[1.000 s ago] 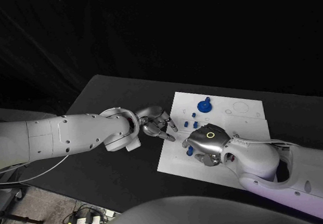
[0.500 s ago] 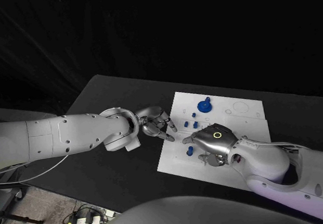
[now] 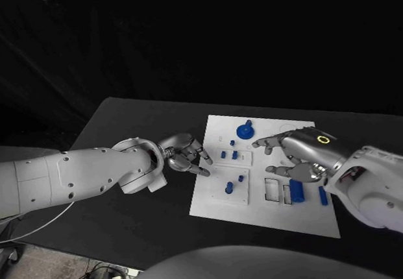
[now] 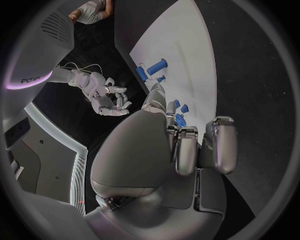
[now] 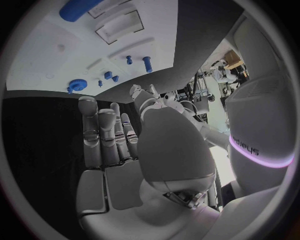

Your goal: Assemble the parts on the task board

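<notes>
The right hand (image 3: pixel 301 150) hovers empty with fingers spread over the task board's (image 3: pixel 264 212) right half, blue parts (image 3: pixel 297 191) lying just beside it near two rectangular slots (image 3: pixel 279 190), while the left hand (image 3: pixel 184 154), fingers curled on nothing, sits at the board's left edge.

The right hand (image 5: pixel 125 150) is hovering empty, fingers (image 5: pixel 103 130) extending apart toward the board (image 5: pixel 75 50), where blue parts (image 5: pixel 78 85) are lying.
</notes>
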You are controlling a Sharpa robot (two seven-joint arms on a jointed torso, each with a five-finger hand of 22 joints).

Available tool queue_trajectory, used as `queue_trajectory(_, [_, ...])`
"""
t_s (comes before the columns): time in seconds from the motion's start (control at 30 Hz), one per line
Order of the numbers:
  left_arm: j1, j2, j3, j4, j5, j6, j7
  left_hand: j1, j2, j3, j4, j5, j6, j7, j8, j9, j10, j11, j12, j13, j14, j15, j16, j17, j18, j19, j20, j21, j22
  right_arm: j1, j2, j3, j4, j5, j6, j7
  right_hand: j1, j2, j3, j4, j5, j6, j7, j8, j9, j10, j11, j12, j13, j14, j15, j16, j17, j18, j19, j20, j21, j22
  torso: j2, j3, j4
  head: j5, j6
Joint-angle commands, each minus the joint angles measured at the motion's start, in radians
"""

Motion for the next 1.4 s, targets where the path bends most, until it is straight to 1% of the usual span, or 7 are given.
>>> queue_trajectory(0.03, [0.000, 0.000, 0.001, 0.005, 0.013, -0.029, 0.037, -0.003, 0.010, -0.006, 0.001, 0.005, 0.007, -0.001, 0.006, 0.000, 0.008, -0.007, 0.002, 0.038, 0.102, -0.003, 0.002, 0.263, 0.013, 0.007, -0.004, 0.006, 0.215, 0.013, -0.050, -0.002, 0.007, 0.359, -0.061, 0.117, -0.010, 0.024, 0.004, 0.021, 0.021, 0.084, 0.025, 0.043, 0.016, 0.137, -0.043, 0.096, 0.038, -0.030, -0.028, -0.017, -0.034, 0.018, -0.023, -0.010, -0.029, 0.049, -0.001, -0.0001, -0.0040, -0.036, 0.000])
queue_trajectory(0.27, [-0.001, 0.001, 0.001, 0.004, 0.022, -0.038, 0.039, -0.002, 0.014, -0.006, 0.001, 0.008, 0.011, -0.003, 0.010, 0.001, 0.011, -0.009, 0.005, 0.041, 0.102, -0.004, 0.002, 0.263, 0.013, 0.009, -0.005, 0.008, 0.216, 0.031, -0.126, -0.004, -0.005, 0.472, 0.060, -0.065, -0.264, 0.071, -0.070, 0.178, 0.048, 0.261, -0.021, 0.147, 0.060, 0.328, -0.099, 0.362, 0.247, 0.242, -0.074, 0.197, 0.484, -0.013, 0.069, -0.058, 0.127, 0.086, -0.001, -0.0002, -0.0068, -0.104, 0.000])
queue_trajectory(0.4, [-0.001, 0.001, 0.001, 0.006, 0.025, -0.043, 0.039, -0.003, 0.018, -0.006, 0.002, 0.010, 0.013, -0.004, 0.012, 0.001, 0.012, -0.010, 0.006, 0.042, 0.102, -0.005, 0.002, 0.263, 0.013, 0.009, -0.005, 0.008, 0.216, 0.050, -0.128, -0.004, -0.016, 0.476, 0.178, -0.242, -0.429, 0.080, -0.126, 0.175, 0.051, 0.329, -0.041, 0.184, 0.096, 0.556, -0.118, 0.813, 0.843, 0.279, -0.088, 0.230, 0.584, -0.007, 0.057, -0.074, 0.118, 0.080, 0.000, 0.0003, -0.0055, -0.135, 0.000])
queue_trajectory(0.47, [-0.001, 0.000, 0.001, 0.009, 0.028, -0.044, 0.038, -0.003, 0.019, -0.006, 0.002, 0.012, 0.013, -0.004, 0.013, 0.001, 0.013, -0.010, 0.007, 0.043, 0.102, -0.005, 0.002, 0.263, 0.013, 0.009, -0.005, 0.008, 0.216, 0.072, -0.114, -0.004, -0.029, 0.455, 0.279, -0.341, -0.482, 0.068, -0.142, 0.176, 0.040, 0.371, -0.064, 0.201, 0.128, 0.751, -0.140, 1.060, 1.248, 0.442, -0.111, 0.302, 0.883, -0.040, 0.189, -0.099, 0.333, 0.126, 0.000, 0.0001, -0.0034, -0.151, 0.000])
queue_trajectory(0.73, [-0.001, -0.004, 0.001, 0.014, 0.036, -0.045, 0.041, -0.002, 0.020, -0.006, 0.001, 0.013, 0.014, -0.005, 0.014, 0.001, 0.016, -0.010, 0.011, 0.048, 0.102, -0.005, 0.002, 0.263, 0.013, 0.009, -0.006, 0.009, 0.216, 0.143, -0.032, -0.004, -0.088, 0.430, 0.564, -0.511, -0.520, 0.063, -0.130, 0.178, 0.040, 0.387, -0.065, 0.149, 0.128, 0.753, -0.143, 1.061, 1.252, 0.451, -0.131, 0.305, 0.899, -0.092, 0.339, -0.120, 0.611, 0.191, -0.001, -0.0009, -0.0024, -0.178, 0.000])
queue_trajectory(1.07, [-0.001, -0.003, 0.001, 0.017, 0.038, -0.036, 0.039, -0.002, 0.021, -0.006, 0.001, 0.016, 0.015, -0.005, 0.016, 0.001, 0.022, -0.011, 0.016, 0.055, 0.102, -0.006, 0.002, 0.263, 0.012, 0.010, -0.006, 0.010, 0.216, 0.160, 0.096, -0.004, -0.196, 0.427, 0.756, -0.564, -0.574, 0.059, -0.138, 0.180, -0.087, 0.426, -0.068, 0.112, 0.103, 0.753, -0.146, 1.061, 1.252, 0.451, -0.135, 0.305, 0.899, -0.095, 0.349, -0.125, 0.636, 0.195, -0.001, 0.0001, -0.0044, -0.183, 0.000])
queue_trajectory(1.4, [-0.001, 0.004, 0.001, 0.014, 0.038, -0.026, 0.034, -0.003, 0.021, -0.007, 0.001, 0.017, 0.015, -0.006, 0.016, 0.001, 0.023, -0.011, 0.017, 0.056, 0.102, -0.006, 0.002, 0.263, 0.012, 0.010, -0.006, 0.010, 0.216, 0.149, 0.195, -0.007, -0.290, 0.440, 0.872, -0.584, -0.583, 0.060, -0.136, 0.176, -0.097, 0.422, -0.067, 0.091, 0.094, 0.753, -0.148, 1.061, 1.252, 0.451, -0.134, 0.305, 0.899, -0.093, 0.344, -0.125, 0.627, 0.191, 0.000, 0.0000, -0.0051, -0.187, 0.000])
